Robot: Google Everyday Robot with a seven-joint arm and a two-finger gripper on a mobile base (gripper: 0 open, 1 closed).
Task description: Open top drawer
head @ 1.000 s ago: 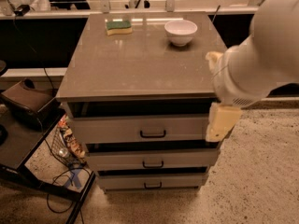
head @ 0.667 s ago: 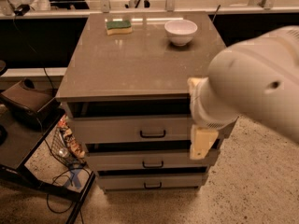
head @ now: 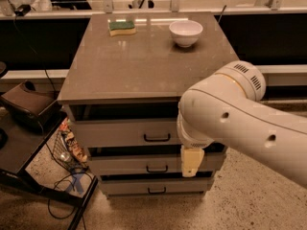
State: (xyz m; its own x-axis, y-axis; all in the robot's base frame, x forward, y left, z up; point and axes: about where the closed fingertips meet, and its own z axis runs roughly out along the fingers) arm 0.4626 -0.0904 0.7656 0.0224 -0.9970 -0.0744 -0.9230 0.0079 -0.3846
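The top drawer (head: pixel 120 132) is the tallest of three grey fronts under the brown cabinet top (head: pixel 139 66). Its small black bar handle (head: pixel 157 138) sits at the centre. The front stands level with the two shorter drawers (head: pixel 124 164) below it, with a dark gap above it. My big white arm (head: pixel 235 119) comes in from the right and hides the right end of the top drawer. My gripper (head: pixel 192 161) shows as a cream piece hanging below the arm's joint. It is in front of the middle drawer, right of and a little below the top handle.
A white bowl (head: pixel 185 31) and a green-and-yellow sponge (head: pixel 122 28) lie at the back of the cabinet top. A low black stand (head: pixel 29 162), a wire basket of clutter (head: pixel 67 150) and cables (head: pixel 57 200) are on the floor at the left.
My arm has swung left across the right side of the cabinet. The gripper has moved left and lower, closer to the drawer handles. The drawers have not moved.
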